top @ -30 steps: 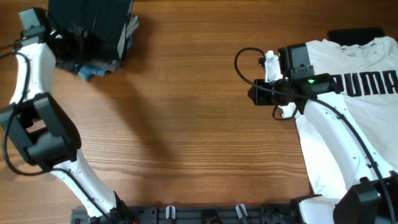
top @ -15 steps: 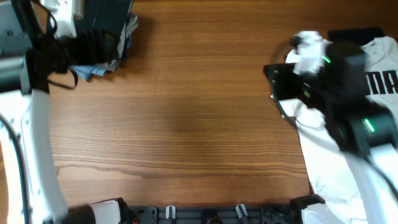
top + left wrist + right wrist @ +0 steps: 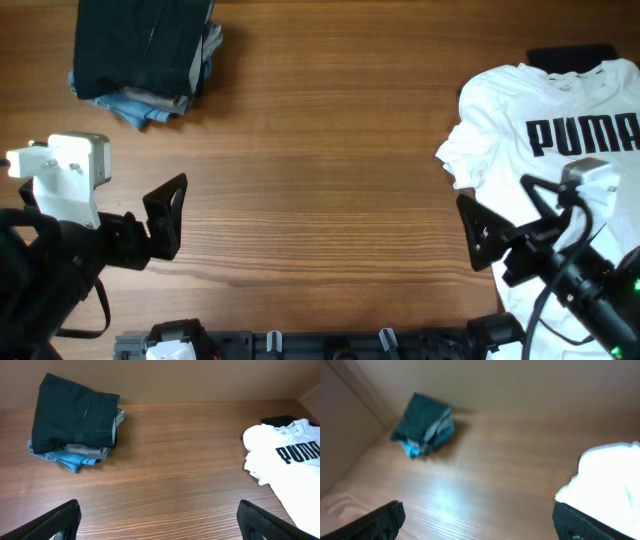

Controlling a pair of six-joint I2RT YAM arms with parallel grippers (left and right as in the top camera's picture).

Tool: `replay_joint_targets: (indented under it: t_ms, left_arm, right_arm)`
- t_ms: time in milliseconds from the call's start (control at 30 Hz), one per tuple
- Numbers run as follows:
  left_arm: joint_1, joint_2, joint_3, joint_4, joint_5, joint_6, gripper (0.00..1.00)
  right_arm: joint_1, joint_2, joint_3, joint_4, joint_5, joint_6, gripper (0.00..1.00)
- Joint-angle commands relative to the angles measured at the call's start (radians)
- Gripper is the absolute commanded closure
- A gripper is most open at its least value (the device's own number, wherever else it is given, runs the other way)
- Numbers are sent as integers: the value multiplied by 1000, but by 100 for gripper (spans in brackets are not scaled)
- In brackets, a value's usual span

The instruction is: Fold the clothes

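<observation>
The clothes lie in two places. A folded stack (image 3: 143, 52) with a black piece on top and grey and blue pieces beneath sits at the far left; it also shows in the left wrist view (image 3: 75, 420) and the right wrist view (image 3: 422, 425). A white PUMA T-shirt (image 3: 540, 165) lies unfolded on the right, its left edge crumpled. My left gripper (image 3: 160, 522) is open with only bare table between its fingers. My right gripper (image 3: 480, 520) is open too, holding nothing; the T-shirt (image 3: 610, 480) is just beyond its right finger.
A black item (image 3: 570, 55) pokes out from under the T-shirt's collar at the far right. Both arms hang high over the table's front edge, one dark finger (image 3: 165, 215) of the left and one finger (image 3: 480, 240) of the right showing from above. A dark rail (image 3: 330, 345) runs along the front.
The right gripper has let go of the T-shirt's left edge and pulled back to the front right. The left arm has left the folded stack and drawn back to the front left.
</observation>
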Motion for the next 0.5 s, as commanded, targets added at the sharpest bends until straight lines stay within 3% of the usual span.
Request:
replay_joint_targets:
  t_ms: [0, 100, 200, 233, 367, 467]
  left_arm:
    - [-5, 1, -5, -2, -14, -10, 0]
    - [-5, 1, -5, -2, -14, -10, 0]
    - [-5, 1, -5, -2, -14, -10, 0]
    - [-5, 1, -5, -2, -14, -10, 0]
    - [-5, 1, -5, -2, -14, -10, 0]
    - [-5, 1, -5, -2, -14, -10, 0]
  right_arm:
    - [-2, -3, 1, -42, 16, 164, 0]
    - [-2, -4, 1, -66, 45, 397, 0]
    - [-2, -4, 1, -84, 174, 393, 1]
    - [-2, -6, 2, -57, 241, 350, 0]
    - [-2, -10, -2, 120, 278, -69, 0]
    - [-60, -96, -105, 232, 235, -145, 0]
